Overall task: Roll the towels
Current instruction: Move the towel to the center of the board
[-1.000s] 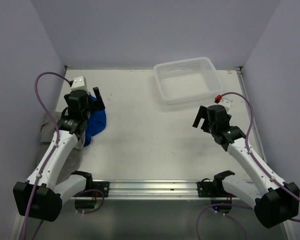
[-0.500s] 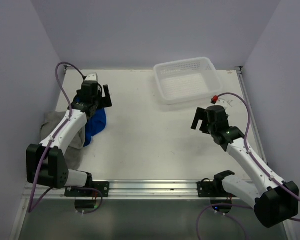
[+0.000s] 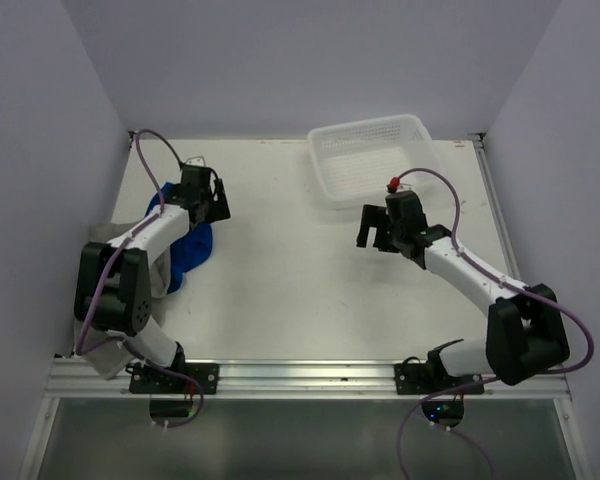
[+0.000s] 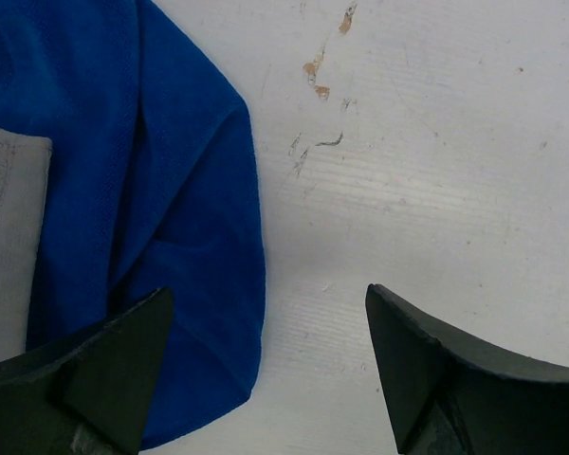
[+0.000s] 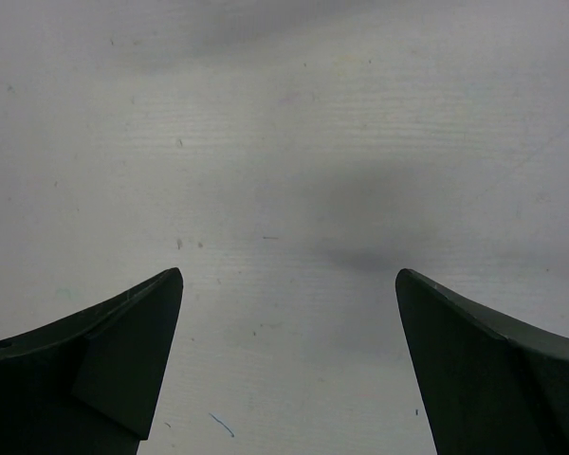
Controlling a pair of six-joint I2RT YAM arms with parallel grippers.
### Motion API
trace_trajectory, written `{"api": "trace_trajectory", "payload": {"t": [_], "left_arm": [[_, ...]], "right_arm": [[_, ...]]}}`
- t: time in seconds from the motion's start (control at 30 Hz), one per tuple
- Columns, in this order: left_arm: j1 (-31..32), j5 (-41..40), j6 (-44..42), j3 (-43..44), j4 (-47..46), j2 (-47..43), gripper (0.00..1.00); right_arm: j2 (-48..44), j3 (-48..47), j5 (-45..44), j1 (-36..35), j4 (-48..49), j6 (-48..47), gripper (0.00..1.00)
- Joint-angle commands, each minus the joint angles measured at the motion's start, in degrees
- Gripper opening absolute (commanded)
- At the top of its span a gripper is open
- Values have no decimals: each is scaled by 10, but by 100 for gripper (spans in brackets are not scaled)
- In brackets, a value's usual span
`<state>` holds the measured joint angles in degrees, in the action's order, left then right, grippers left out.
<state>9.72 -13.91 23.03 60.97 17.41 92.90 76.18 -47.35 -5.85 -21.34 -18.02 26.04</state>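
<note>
The bright blue towel [image 3: 192, 250] lies crumpled at the table's left side, partly under the grey towel [image 3: 163, 272], which my left arm mostly hides. In the left wrist view the blue towel [image 4: 123, 171] fills the left half, with a strip of grey towel [image 4: 9, 237] at the frame's left edge. My left gripper [image 3: 208, 200] [image 4: 266, 294] hangs open over the blue towel's right edge, one finger above the cloth and the other above bare table. My right gripper [image 3: 373, 228] [image 5: 286, 275] stands open over bare table near mid-table, holding nothing.
A white perforated basket [image 3: 417, 160] sits at the back right, just beyond the right gripper. Grey walls close in the table on the left, back and right. A metal rail [image 3: 300, 375] runs along the near edge.
My left arm has stretched out, carrying its gripper right and down over the blue towel's edge. My right gripper has moved left and back, toward the basket. Both towels lie unmoved.
</note>
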Motion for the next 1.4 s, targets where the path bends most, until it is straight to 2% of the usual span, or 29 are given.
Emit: {"api": "trace_trajectory", "payload": {"t": [0.0, 0.2, 0.4, 0.7, 1.03, 1.1, 1.13, 1.17, 1.23, 1.27, 1.33, 1.37], "left_arm": [[-2, -24, 11, 13, -40, 15, 85], [-2, -58, -4, 18, -36, 45, 84], [-2, -57, -7, 20, -45, 70, 81], [-2, -66, -9, 19, -48, 98, 76], [-3, -87, -3, 20, -37, 125, 69], [-3, -90, 0, 20, -33, 136, 59], [-4, -89, 3, 20, -33, 139, 51], [-3, -86, 4, 20, -31, 140, 34], [-3, -79, 5, 20, -30, 135, 20], [-2, -78, 5, 20, -30, 125, 8], [-2, -80, 9, 32, -17, 112, 0], [-2, -80, 9, 39, -10, 95, 0]], "right_arm": [[60, -62, -8, -2, 52, 0, 99], [142, -135, -43, -3, 74, 6, 99], [221, -212, -57, -3, 84, 2, 99], [339, -365, -73, -3, 41, -4, 99], [366, -443, -44, -3, -5, -16, 99], [342, -421, -30, -2, -4, -16, 99], [314, -412, -26, -2, -3, -16, 99], [300, -402, -24, -2, -3, -16, 99], [270, -377, -18, -2, -14, -14, 99], [243, -369, -15, -3, -18, -10, 99], [213, -344, -7, -2, -29, -6, 99], [183, -334, -4, -2, -32, 1, 99]]}}
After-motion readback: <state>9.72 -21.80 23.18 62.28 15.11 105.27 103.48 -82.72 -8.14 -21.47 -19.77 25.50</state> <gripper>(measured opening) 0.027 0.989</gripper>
